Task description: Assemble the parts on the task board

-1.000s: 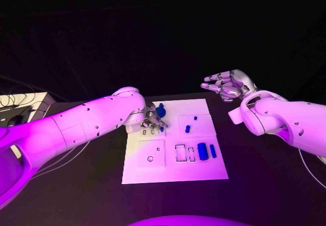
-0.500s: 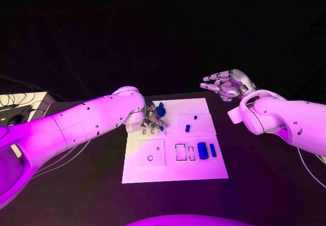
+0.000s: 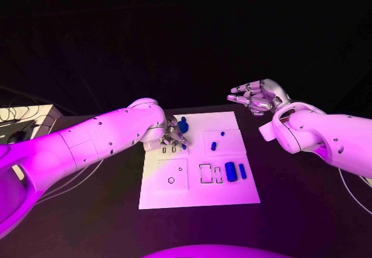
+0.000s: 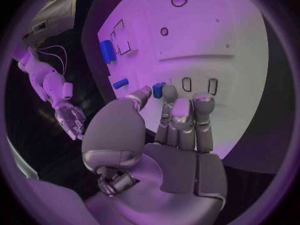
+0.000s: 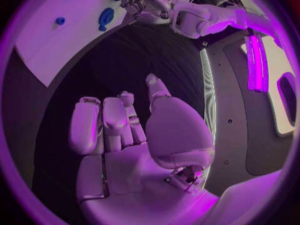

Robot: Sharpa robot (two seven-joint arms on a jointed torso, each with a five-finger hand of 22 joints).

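The white task board (image 3: 198, 193) lies in the middle of the black table. My left hand (image 3: 172, 137) is low over its far left part and holds thumb and a finger open around a small blue part (image 4: 158, 90), just beside two empty oblong slots (image 4: 187, 84). Loose on the board are a blue knob (image 3: 183, 126), two tiny blue pieces (image 3: 213, 146), a thick blue cylinder (image 3: 231, 171) and a thin blue bar (image 3: 242, 171). My right hand (image 3: 259, 97) hangs in the air beyond the board's far right corner, fingers apart, holding nothing (image 5: 125, 135).
A pale box with cables (image 3: 23, 121) stands at the table's left edge. Rectangular cutouts (image 3: 206, 173) and a ring-shaped hole (image 3: 171, 180) mark the board's near half. Bare black table surrounds the board.
My right hand has not moved. The left hand and the parts have stayed where they were.
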